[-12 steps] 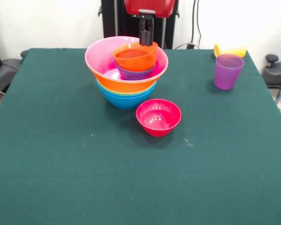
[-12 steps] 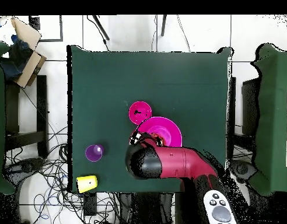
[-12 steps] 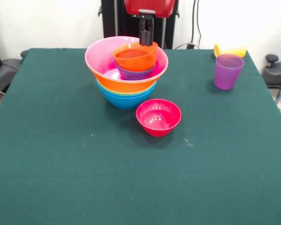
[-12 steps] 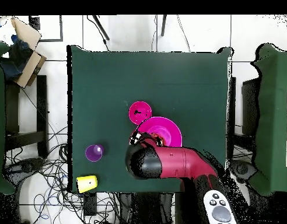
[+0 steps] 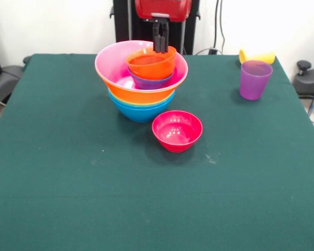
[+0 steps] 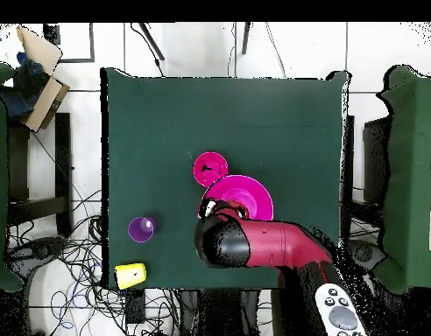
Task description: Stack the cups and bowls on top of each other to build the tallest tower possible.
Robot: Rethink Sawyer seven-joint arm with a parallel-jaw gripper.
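Across the green worktop [image 5: 68, 183] we saw the largest thing first, the red and black arm [image 6: 272, 243], which in the overhead view reached over the rear part of the tower [image 5: 141, 78]. Its hand [image 5: 160, 47] hung at the far rim of the topmost bowl, its dark fingers [image 5: 157, 39] pressed close together with no gap visible and nothing between them; we could not tell whether the tips touched that rim.

Next in size came the tower itself, standing toward the back of the worktop, left of centre in the front view. A light blue bowl [image 5: 141, 112] formed its base, a wide orange bowl [image 5: 141, 96] sat above it, and a wide pink bowl [image 5: 111, 64] nested in that. Inside the pink one a small purple bowl [image 5: 149, 82] carried the orange-red bowl [image 5: 150, 64] at the top.

A crimson bowl [image 5: 177, 130] sat upright and alone just in front of the tower, near it but apart.

Well to the right, the purple cup [image 5: 254, 79] stood upright, and the yellow cup [image 5: 257, 56] lay on its side just behind it, at the worktop's far corner.
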